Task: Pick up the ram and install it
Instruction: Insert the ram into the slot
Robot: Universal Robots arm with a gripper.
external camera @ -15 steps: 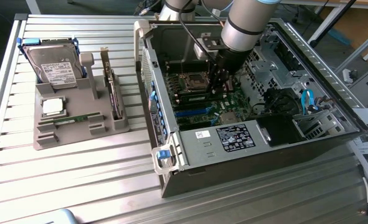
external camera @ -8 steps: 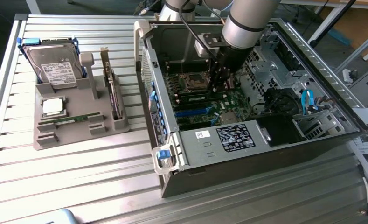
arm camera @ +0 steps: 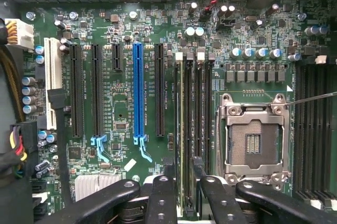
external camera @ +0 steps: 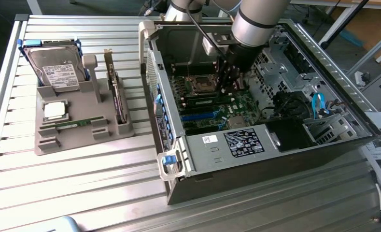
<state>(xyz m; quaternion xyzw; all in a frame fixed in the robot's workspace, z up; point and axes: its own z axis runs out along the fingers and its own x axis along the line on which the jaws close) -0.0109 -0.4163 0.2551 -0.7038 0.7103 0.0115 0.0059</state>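
A ram [arm camera: 181,129] stands edge-on in a memory slot on the motherboard, beside the empty processor socket [arm camera: 254,139]. My gripper [arm camera: 183,182] is open, one black finger [arm camera: 160,197] on each side of that stick's end, with a gap to the board. In the exterior view the gripper [external camera: 230,82] reaches down into the open computer case [external camera: 242,159], over the motherboard. Another ram [external camera: 71,124] stands on edge in the grey holder [external camera: 80,140] outside the case.
The holder also carries a hard drive [external camera: 56,67], a silver processor chip [external camera: 55,110] and an upright expansion card [external camera: 116,92]. A blue card slot [arm camera: 138,92] and black slots lie beside the memory slots. Drive cages and cables crowd the case's right side in the exterior view.
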